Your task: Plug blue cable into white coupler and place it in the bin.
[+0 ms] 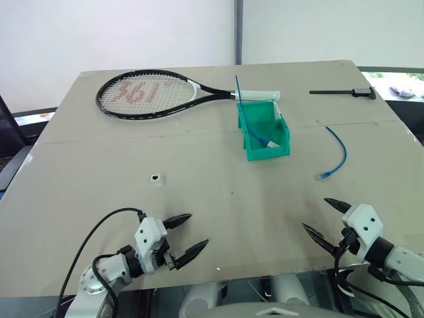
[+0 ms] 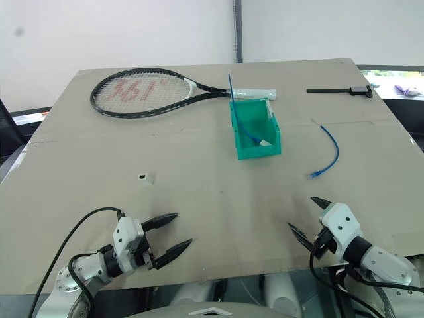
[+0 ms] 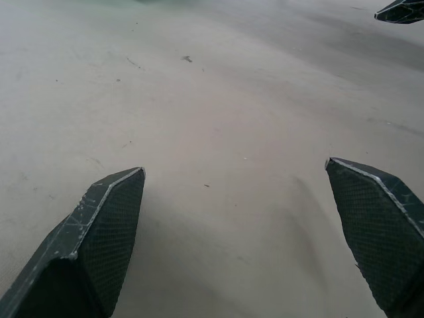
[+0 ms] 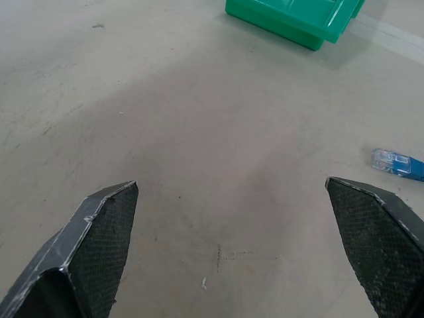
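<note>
Nearest, at seven o'clock, the left gripper (image 1: 185, 235) is held wide and empty above the table (image 1: 218, 199); at five o'clock the right gripper (image 1: 326, 218) is likewise spread wide, with nothing held. The white coupler (image 1: 156, 178) is seen at ten o'clock, the blue cable (image 1: 337, 154) at two o'clock, well apart from it. The bin (image 1: 263, 130) sits at twelve o'clock, a straight blue strand (image 1: 244, 106) already inside. The strand could be mistaken for the cable; the tiny coupler could be knocked away.
</note>
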